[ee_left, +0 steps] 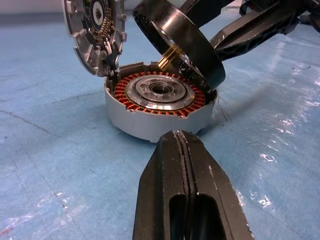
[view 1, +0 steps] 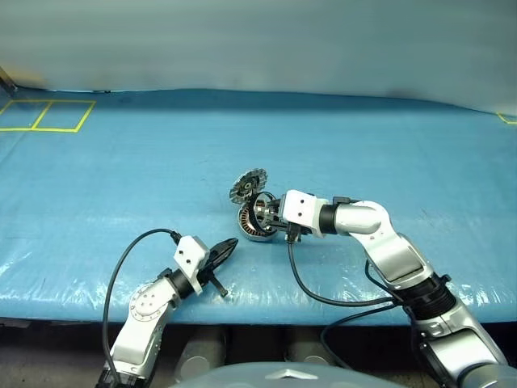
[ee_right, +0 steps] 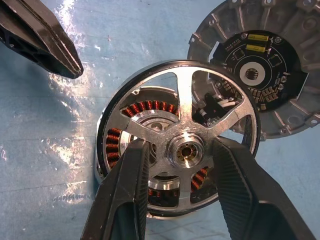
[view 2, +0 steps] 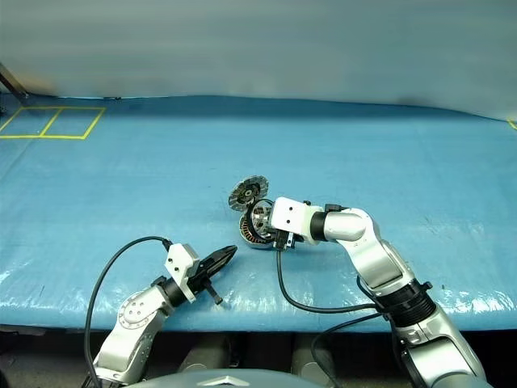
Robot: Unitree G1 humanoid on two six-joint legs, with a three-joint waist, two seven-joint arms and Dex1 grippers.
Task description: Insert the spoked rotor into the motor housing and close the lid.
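So the right gripper (ee_right: 180,165) has the spoked rotor (ee_right: 186,102) pinched by its hub — jaws roughly half open, one black finger (ee_right: 125,190) on each side of the brass-coloured centre, poking through the gaps between spokes. The rotor is tilted, one edge down on the rim of the motor housing (ee_left: 150,122) and the other edge lifted, so it isn't seated in there. You can see the copper windings (ee_left: 192,102) through the spokes and around the housing's silvery centre.

The lid (view 1: 247,185) is swung open and standing up off the housing's rim at about 11 o'clock from the housing in the head view, its inner face with the little circuit board turned toward the rotor.

The left gripper (view 1: 229,247) sits at roughly 7 o'clock from the housing, near it but not touching — jaws pressed fully together, holding nothing, tips pointing at the housing's side wall. It hangs low over the blue mat (view 1: 363,137).

Everything sits near the middle of the mat, with yellow tape squares (view 1: 47,115) off at the far 10 o'clock corner.
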